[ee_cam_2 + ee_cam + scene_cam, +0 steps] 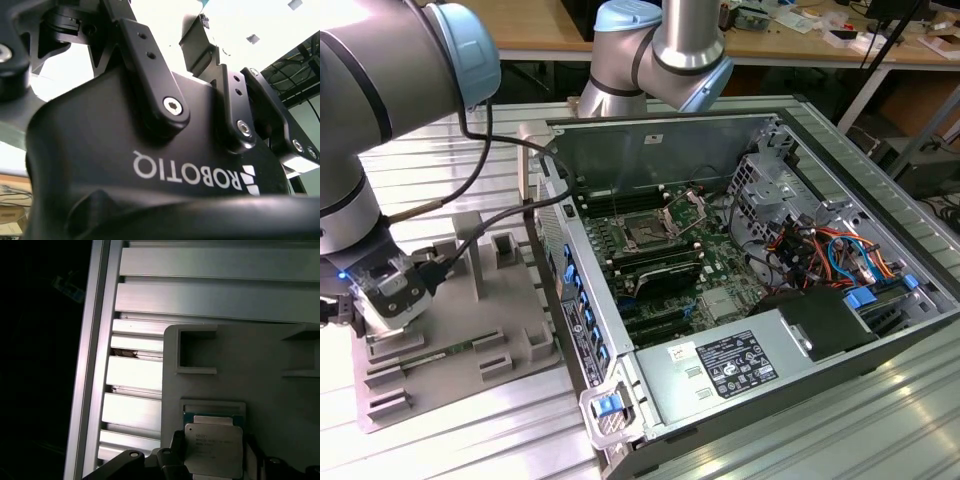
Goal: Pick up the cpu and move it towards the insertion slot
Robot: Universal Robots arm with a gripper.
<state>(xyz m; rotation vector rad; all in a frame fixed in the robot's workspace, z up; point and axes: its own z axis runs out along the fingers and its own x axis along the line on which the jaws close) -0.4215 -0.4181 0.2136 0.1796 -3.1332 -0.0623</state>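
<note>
Hovering low over the grey tray [450,385] at the exterior view's left, the gripper [392,295] is working at the pick-up end of the job. In the first wrist view its dark fingers [176,452] are sitting against two opposite edges of the cpu [213,445], so I am judging it to be clamped on the cpu rather than released. The cpu is lying flat, silver face up, at or just above its shallow pocket in the tray; whether it is clear of the pocket I cannot tell. The insertion slot [645,233] is sitting inside the open computer case [670,140], well apart from the gripper toward the exterior view's right, its metal frame appearing swung open around a dark centre. So the grasp is looking done, while any lift is barely showing and the whole carry across the slatted metal table [470,450] to the insertion slot is not yet done.
</note>
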